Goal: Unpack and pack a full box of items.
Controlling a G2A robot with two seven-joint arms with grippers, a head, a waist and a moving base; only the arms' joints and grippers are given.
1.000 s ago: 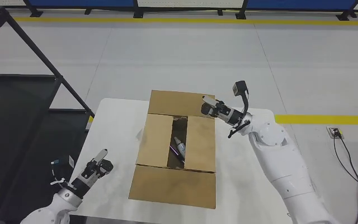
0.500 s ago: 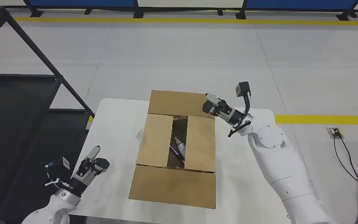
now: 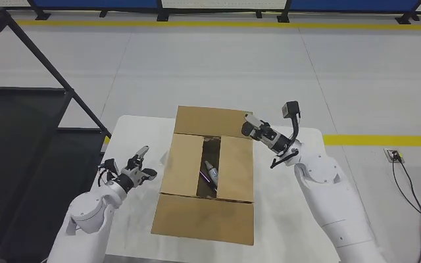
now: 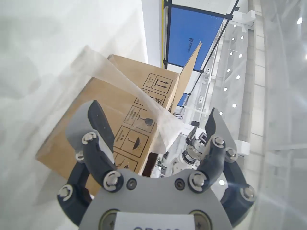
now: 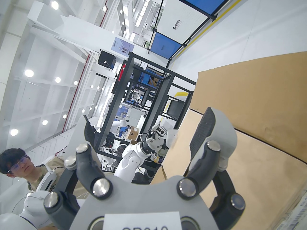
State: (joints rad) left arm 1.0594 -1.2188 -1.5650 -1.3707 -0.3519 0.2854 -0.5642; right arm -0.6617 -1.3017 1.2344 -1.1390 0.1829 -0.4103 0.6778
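Though agape, L pincer (image 3: 147, 162) beside box (image 3: 183, 164).

A brown cardboard box (image 3: 233, 167) sits upright on the white table (image 3: 138, 135), flaps partly open; through the middle gap a grey bottle (image 3: 210, 173) lies inside.

Bright, even overhead light fills the top view, so the box (image 3: 205, 217) throws only a faint, soft shadow on the white surface (image 3: 135, 141), while the slot between its flaps stays dark. In the left wrist view the surface washes out almost to white, and pale flare streaks spread below the ceiling lamps (image 4: 299, 20). Both wrist views bend straight lines toward their edges, and round lamps glare overhead in the right one.
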